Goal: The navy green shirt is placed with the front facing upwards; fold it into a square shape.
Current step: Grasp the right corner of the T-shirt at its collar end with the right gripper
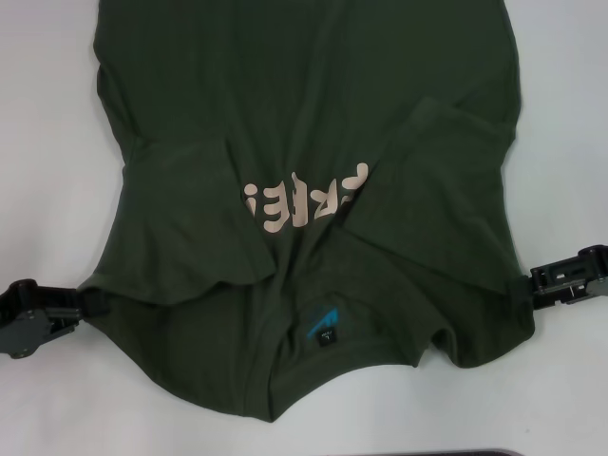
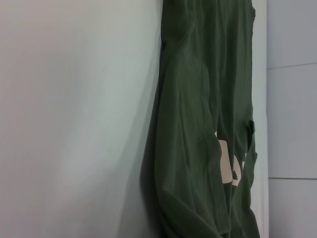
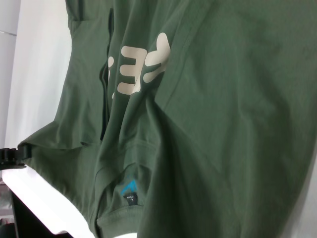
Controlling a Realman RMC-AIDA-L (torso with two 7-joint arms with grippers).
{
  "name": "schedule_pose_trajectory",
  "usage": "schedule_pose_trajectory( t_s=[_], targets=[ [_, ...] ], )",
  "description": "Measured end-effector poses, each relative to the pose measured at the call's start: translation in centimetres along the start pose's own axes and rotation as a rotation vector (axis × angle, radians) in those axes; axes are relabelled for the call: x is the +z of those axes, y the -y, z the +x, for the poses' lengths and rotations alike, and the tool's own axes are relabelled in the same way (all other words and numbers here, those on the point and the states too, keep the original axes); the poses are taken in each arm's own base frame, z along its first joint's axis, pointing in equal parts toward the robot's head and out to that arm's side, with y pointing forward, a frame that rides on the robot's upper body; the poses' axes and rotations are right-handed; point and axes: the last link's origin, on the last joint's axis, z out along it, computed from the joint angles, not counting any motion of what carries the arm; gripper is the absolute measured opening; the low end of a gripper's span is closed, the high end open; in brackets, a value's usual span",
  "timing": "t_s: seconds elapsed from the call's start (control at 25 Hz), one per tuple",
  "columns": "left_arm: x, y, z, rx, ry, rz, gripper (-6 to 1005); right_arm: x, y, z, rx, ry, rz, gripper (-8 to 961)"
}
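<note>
1. Dark green shirt point(image 1: 313, 152) fills most of the head view on a white table point(image 1: 47, 142). Collar end with blue neck label point(image 1: 323, 331) sits at lower centre; both sleeves lie folded inward over the beige lettering point(image 1: 304, 201).
2. Handling, as judged: soft, light, limp cotton; sags and wrinkles between grips. Best held at the shoulder edges, both sides together.
3. Left gripper point(image 1: 81, 302), lower left, meets the shoulder edge; right gripper point(image 1: 530, 285), lower right, likewise. The left is clamped on cloth; whether the right is: cannot tell.
4. Containers: none in view.
</note>
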Motion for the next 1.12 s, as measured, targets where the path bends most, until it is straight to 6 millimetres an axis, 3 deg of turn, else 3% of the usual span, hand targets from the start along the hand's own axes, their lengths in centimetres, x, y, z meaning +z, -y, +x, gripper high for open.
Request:
schedule_pose_trajectory(
  t_s=[0.4, 1.12],
  targets=[
    [0.0, -0.1, 0.1, 0.001, -0.003, -0.003, 32, 1.2, 0.1, -0.2, 0.004, -0.038, 0.037, 775],
    [0.0, 0.0, 0.0, 0.000, -0.005, -0.003, 32, 0.4, 0.4, 0.0, 0.024, -0.029, 0.051, 774]
  ],
)
